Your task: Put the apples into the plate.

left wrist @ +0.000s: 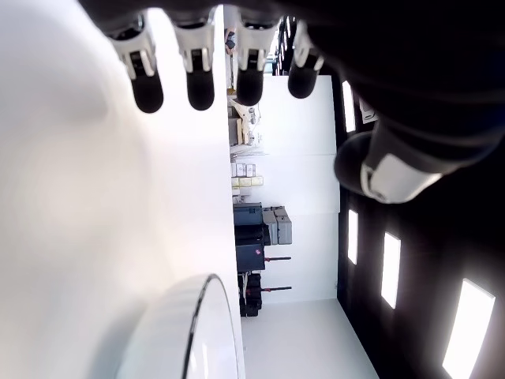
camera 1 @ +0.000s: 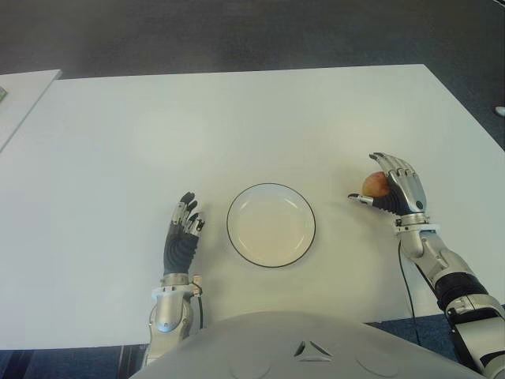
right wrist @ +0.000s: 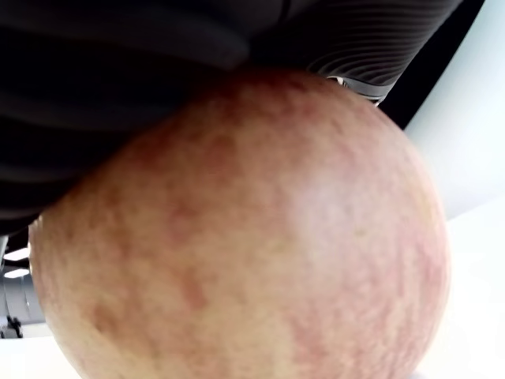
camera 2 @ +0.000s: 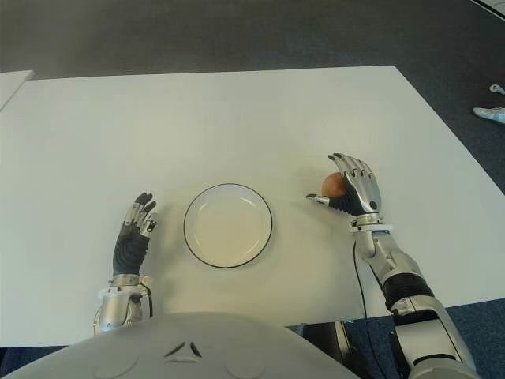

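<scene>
A reddish-yellow apple sits to the right of the white plate, which has a thin dark rim and nothing in it. My right hand is curled over the apple, and in the right wrist view the apple fills the picture against the palm. I cannot tell whether the apple still touches the table. My left hand shows to the left of the plate, its fingers straight and holding nothing.
The white table stretches far beyond the plate. A second white table edge shows at the far left. Dark carpet lies beyond the far edge.
</scene>
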Action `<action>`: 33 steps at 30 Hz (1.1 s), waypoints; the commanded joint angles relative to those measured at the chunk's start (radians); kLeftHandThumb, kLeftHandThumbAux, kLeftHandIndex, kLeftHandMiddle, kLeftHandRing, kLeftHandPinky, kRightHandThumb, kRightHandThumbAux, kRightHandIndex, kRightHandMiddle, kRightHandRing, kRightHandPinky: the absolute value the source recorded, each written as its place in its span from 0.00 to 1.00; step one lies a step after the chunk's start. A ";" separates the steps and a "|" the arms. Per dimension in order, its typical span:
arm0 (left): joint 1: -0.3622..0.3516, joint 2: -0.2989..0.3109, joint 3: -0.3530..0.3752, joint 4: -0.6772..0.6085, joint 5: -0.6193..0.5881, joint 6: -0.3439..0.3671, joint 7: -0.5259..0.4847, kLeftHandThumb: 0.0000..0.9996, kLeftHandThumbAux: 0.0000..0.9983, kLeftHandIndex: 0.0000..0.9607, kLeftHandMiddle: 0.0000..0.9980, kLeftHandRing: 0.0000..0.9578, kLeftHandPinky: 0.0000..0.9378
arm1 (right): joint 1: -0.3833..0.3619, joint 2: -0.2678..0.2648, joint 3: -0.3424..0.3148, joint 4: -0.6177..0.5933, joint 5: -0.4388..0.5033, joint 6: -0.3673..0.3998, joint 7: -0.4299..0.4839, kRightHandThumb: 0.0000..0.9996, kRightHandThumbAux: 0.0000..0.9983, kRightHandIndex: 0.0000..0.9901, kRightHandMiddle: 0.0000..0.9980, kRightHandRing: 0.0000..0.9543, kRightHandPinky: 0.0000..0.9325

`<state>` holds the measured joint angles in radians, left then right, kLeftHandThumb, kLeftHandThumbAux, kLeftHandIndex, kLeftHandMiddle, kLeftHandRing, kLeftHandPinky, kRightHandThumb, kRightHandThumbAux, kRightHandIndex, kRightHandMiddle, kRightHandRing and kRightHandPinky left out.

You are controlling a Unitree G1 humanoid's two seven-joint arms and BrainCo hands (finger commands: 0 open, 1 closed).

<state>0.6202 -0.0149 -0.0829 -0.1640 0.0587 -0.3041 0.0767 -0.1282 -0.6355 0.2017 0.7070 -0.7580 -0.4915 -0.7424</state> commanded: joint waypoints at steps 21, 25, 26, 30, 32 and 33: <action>0.040 0.004 -0.011 -0.084 -0.024 0.060 -0.039 0.12 0.48 0.08 0.09 0.11 0.17 | 0.066 0.023 -0.051 -0.139 0.065 -0.044 -0.044 0.75 0.71 0.45 0.86 0.90 0.92; 0.045 0.001 -0.014 -0.092 -0.024 0.065 -0.037 0.11 0.49 0.08 0.09 0.12 0.19 | 0.079 0.021 -0.060 -0.170 0.063 -0.045 -0.053 0.75 0.71 0.44 0.88 0.92 0.93; 0.046 0.000 -0.014 -0.094 -0.026 0.066 -0.037 0.11 0.50 0.08 0.10 0.13 0.20 | 0.082 0.022 -0.063 -0.175 0.062 -0.046 -0.057 0.75 0.71 0.44 0.88 0.92 0.93; 0.047 -0.003 -0.015 -0.097 -0.031 0.068 -0.036 0.11 0.51 0.09 0.11 0.15 0.22 | 0.098 0.025 -0.080 -0.212 0.066 -0.045 -0.048 0.75 0.71 0.44 0.89 0.93 0.93; 0.047 -0.004 -0.016 -0.097 -0.031 0.068 -0.035 0.11 0.51 0.09 0.11 0.15 0.23 | 0.110 0.024 -0.090 -0.243 0.070 -0.045 -0.037 0.75 0.71 0.44 0.89 0.93 0.93; 0.047 -0.005 -0.016 -0.097 -0.030 0.068 -0.034 0.11 0.51 0.09 0.11 0.16 0.23 | 0.115 0.023 -0.095 -0.257 0.072 -0.045 -0.033 0.75 0.71 0.44 0.89 0.93 0.93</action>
<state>0.6607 -0.0157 -0.0949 -0.2598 0.0368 -0.2515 0.0495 -0.0290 -0.6125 0.1247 0.4919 -0.6995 -0.5259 -0.7820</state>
